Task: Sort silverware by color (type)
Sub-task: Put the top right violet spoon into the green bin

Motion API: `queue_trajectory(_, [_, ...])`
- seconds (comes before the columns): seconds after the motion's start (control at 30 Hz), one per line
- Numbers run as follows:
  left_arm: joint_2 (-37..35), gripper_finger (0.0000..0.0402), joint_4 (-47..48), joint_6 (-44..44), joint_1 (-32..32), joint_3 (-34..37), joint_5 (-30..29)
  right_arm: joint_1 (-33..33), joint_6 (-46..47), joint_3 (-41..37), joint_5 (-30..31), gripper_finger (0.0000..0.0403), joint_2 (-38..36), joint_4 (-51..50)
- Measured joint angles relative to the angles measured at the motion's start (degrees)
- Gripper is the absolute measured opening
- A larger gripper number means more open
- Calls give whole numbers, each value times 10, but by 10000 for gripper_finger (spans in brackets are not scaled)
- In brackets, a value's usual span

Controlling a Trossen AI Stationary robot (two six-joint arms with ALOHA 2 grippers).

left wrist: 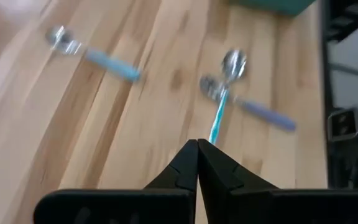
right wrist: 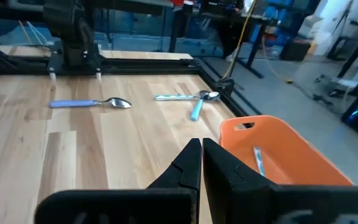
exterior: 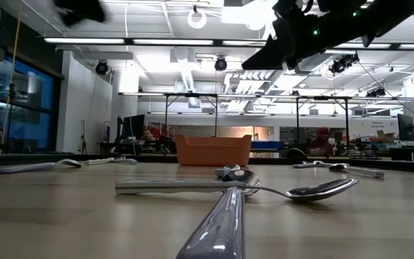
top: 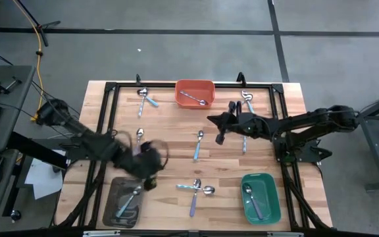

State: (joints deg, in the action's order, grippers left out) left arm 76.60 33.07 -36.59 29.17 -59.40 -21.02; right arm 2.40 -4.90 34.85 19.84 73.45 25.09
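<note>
Surface: pale wood-plank table [top: 176, 164] in a black frame, grey concrete floor around it; workshop with ceiling lights behind.

Trays: orange tray [top: 195, 93] at 12 o'clock, green tray [top: 260, 196] at 5, grey tray [top: 124, 201] at 7; each holds a spoon.

Loose spoons [top: 196, 189] lie at 6, centre, 11 and 1 o'clock.

Left gripper [top: 151, 178], fingers pressed together, empty, just beside the grey tray.

Right gripper [top: 220, 129], closed, empty, toward 1 o'clock.

Another loose spoon at 9 o'clock.
</note>
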Motion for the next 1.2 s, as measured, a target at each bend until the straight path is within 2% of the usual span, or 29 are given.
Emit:
queue_trajectory(0.13, [-2,0,-151,113,-112,66,114,9,14,0,-19,0,6,-30])
queue_trajectory(0.27, [1,0,-264,185,-191,126,204,9,14,0,-19,0,9,-60])
queue_trajectory(0.37, [1,0,-307,225,-235,157,237,11,14,0,-17,0,9,-67])
queue_trajectory(0.5, [1,0,-288,295,-278,167,262,23,10,0,-21,0,9,-70])
queue_trajectory(0.6, [1,0,-298,352,-300,182,266,46,17,0,-50,0,9,-87])
queue_trajectory(0.7, [1,0,-365,343,-331,200,290,70,32,-1,-79,0,12,-116])
queue_trajectory(0.83, [1,0,-459,296,-353,238,314,87,37,-1,-79,0,11,-173])
queue_trajectory(1.03, [5,0,-604,270,-355,318,282,113,18,2,-82,14,4,-190])
queue_trajectory(1.2, [4,0,-660,234,-355,357,288,171,112,51,-76,45,3,-295])
